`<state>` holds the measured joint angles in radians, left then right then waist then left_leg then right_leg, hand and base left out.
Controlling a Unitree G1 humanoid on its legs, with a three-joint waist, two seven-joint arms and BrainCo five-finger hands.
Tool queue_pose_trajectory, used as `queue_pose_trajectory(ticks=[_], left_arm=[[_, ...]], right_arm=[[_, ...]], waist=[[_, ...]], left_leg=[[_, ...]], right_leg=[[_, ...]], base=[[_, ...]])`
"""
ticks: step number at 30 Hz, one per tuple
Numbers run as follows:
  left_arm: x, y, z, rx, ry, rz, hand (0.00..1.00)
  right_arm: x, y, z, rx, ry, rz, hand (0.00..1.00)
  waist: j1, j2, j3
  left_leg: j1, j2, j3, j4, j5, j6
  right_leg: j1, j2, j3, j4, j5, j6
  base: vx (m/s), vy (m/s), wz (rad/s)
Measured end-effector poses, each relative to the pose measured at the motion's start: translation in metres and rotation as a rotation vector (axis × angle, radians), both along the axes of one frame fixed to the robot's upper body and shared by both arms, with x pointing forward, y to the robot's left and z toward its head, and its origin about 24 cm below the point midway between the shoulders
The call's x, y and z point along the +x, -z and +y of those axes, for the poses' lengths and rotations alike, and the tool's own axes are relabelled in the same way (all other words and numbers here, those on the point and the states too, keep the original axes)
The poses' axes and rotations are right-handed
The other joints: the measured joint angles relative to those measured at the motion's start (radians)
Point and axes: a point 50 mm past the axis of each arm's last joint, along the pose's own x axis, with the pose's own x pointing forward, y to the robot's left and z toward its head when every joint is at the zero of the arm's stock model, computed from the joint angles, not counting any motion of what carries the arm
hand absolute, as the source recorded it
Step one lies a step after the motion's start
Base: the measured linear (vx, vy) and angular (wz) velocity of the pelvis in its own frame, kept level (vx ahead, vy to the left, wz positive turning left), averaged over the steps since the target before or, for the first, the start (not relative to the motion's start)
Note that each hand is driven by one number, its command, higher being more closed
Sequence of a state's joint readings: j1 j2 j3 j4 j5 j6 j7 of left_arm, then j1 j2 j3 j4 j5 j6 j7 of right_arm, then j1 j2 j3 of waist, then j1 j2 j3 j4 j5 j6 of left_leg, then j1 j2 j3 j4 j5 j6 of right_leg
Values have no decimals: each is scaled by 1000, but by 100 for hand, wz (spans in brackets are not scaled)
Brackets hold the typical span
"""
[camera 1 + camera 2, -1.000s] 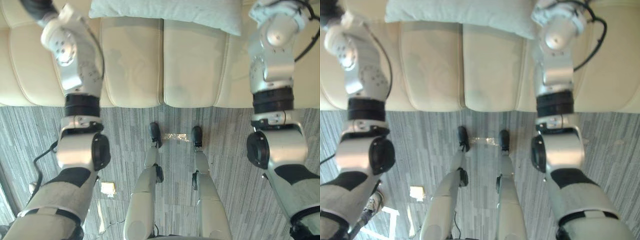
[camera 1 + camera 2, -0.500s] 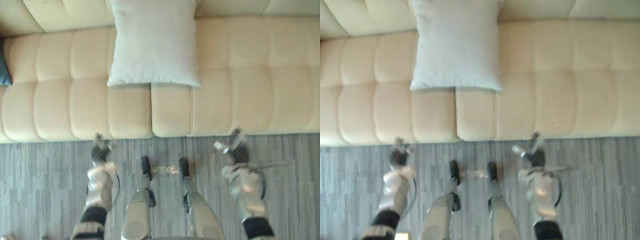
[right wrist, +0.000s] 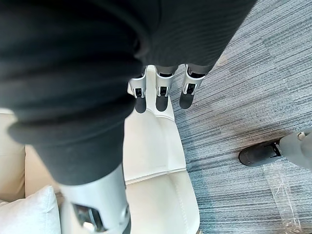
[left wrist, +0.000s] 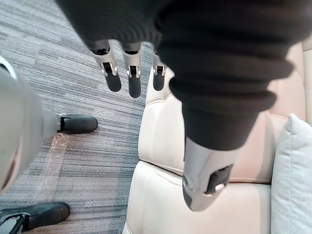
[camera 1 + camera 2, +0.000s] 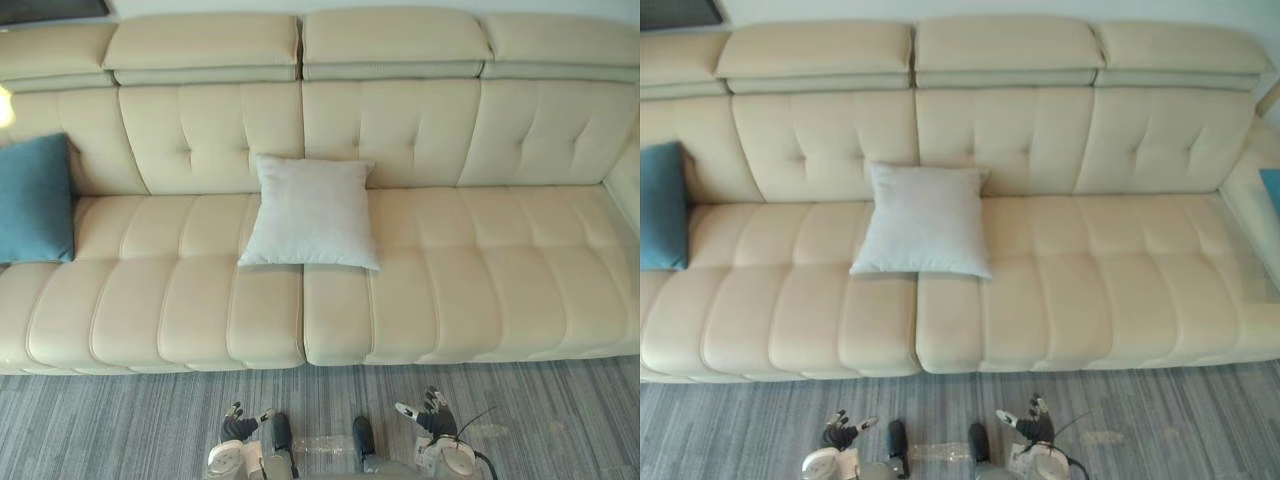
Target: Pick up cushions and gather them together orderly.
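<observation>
I find both hands low in front of the sofa (image 5: 450, 290), over the floor just short of its front edge. The left hand (image 5: 238, 428) sits before the seat left of the sofa's centre seam and the right hand (image 5: 435, 418) before the seat right of it, the two well apart. In its wrist view the left hand's fingers (image 4: 132, 78) hang straight, with the thumb out to one side and nothing between them. The right hand's fingers (image 3: 162, 92) are likewise straight, thumb apart, and carry nothing. Both hands are slack and empty, and touch neither cushion.

The sofa is long, cream and tufted, with headrests along its back and a pale wall behind. The floor (image 5: 120, 420) is grey striped carpet. A white cushion (image 5: 312, 212) leans on the backrest at the sofa's middle, its lower edge on the seat across the centre seam. A blue cushion (image 5: 35, 198) stands against the backrest at the sofa's left end, well apart from the white one.

The blue cushion is cut off at the frame edge. A small blue patch (image 5: 1271, 186) at the sofa's right end is also cut off, and I cannot tell what it is. In the head views the hands are too small to read their fingers.
</observation>
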<state>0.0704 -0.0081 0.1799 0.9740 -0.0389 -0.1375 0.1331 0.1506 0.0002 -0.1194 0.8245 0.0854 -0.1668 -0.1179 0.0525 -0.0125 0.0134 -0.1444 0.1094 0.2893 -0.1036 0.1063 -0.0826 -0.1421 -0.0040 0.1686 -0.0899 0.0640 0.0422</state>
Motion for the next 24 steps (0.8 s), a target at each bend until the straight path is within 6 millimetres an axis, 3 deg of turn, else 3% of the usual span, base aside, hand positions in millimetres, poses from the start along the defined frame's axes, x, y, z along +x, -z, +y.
queue_pose_trajectory(ticks=[5,10,12,13,14,16,17,19,21,24], left_arm=[[4,0,-4,-3,17,4,0],[7,-2,-3,14,7,0,0],[14,-5,-1,11,-18,-25,0],[12,-4,-1,10,-21,-19,0],[9,-3,-4,3,-21,-11,0],[13,-3,-13,-21,-18,-21,0],[17,-4,-15,-23,-13,-30,0],[21,-6,-14,-19,0,-36,0],[22,-6,-13,-13,7,-34,0],[13,-3,-5,10,14,-5,0]], right_arm=[[-12,9,3,17,1,74,0],[11,5,7,20,-18,38,0],[21,3,13,34,-12,19,0],[18,3,12,34,-1,24,0],[14,4,9,32,15,29,0],[11,5,6,27,32,37,0],[13,4,9,35,30,34,0],[14,5,20,68,28,34,0],[10,8,23,84,28,61,0],[11,8,23,83,27,61,0]], waist=[[-2,6,-5],[3,3,9],[3,-8,33],[-1,-13,30],[-4,3,21],[-11,29,10],[-11,30,11],[-24,-7,18],[-19,-30,29],[-13,-41,39]], left_leg=[[6,3,-66,20,4,1],[-89,13,-140,177,-47,-20],[-146,26,-135,502,-210,28],[-135,36,-135,597,-254,15],[-103,52,-143,650,-308,-11],[-50,64,-173,638,-383,-58],[-41,51,-173,591,-393,-56],[-24,15,-163,471,-407,-30],[-23,-2,-145,473,-417,-3],[-28,-5,-94,505,-432,27]], right_leg=[[7,4,-69,87,-51,-12],[-56,2,-119,204,-96,-39],[-66,-20,-129,227,-97,-53],[-63,-22,-125,225,-97,-53],[-65,-21,-125,224,-94,-48],[-93,-10,-112,224,-70,-21],[-111,-11,-106,223,-56,-10],[-145,-29,-102,200,-14,6],[-153,-42,-84,200,8,11],[-158,-49,-55,207,28,17]], base=[[43,-27,36],[-18,-21,30],[-90,12,-2],[-75,35,-4],[-44,70,-3],[-66,174,-13],[-118,197,-16],[-188,157,-3],[-204,180,-20],[-170,90,-41]])
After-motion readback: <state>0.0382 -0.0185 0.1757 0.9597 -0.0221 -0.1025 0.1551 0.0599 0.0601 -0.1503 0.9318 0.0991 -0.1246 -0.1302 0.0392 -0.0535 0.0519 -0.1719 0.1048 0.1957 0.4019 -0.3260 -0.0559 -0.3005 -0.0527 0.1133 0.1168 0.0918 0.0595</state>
